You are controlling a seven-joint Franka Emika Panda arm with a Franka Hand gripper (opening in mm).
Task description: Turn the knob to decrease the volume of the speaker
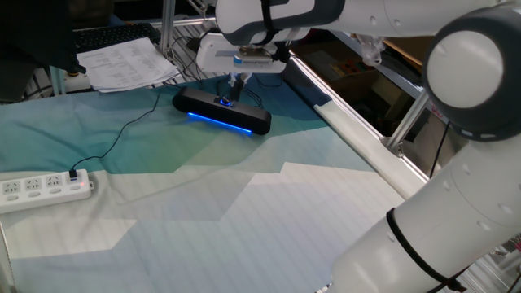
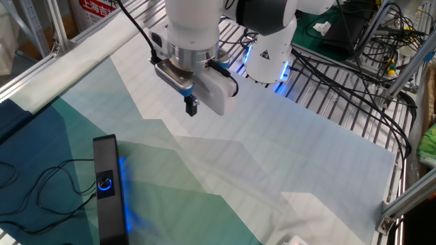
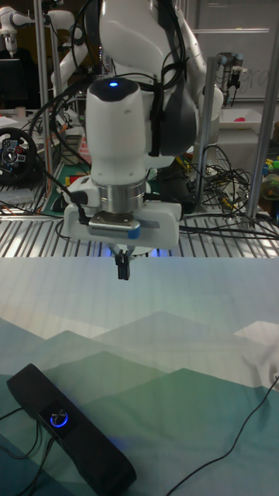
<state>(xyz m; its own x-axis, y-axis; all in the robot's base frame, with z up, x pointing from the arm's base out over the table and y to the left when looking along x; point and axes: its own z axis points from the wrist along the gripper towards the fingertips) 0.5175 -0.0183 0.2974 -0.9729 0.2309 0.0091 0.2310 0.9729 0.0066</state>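
The pincer (image 2: 191, 107), fingers pressed together and empty, is hovering well above the table, off to the side of the speaker (image 2: 109, 190); approach is underway. Next, descending onto the knob (image 2: 104, 183) at its middle, spreading first.

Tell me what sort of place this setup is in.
Most likely a robotics lab. A white robot arm works over a cloth-covered table framed in aluminium rails, cable bundles trail across a metal grating behind it, and another robot arm stands in the background.

The speaker (image 2: 109, 197) runs off the bottom edge.
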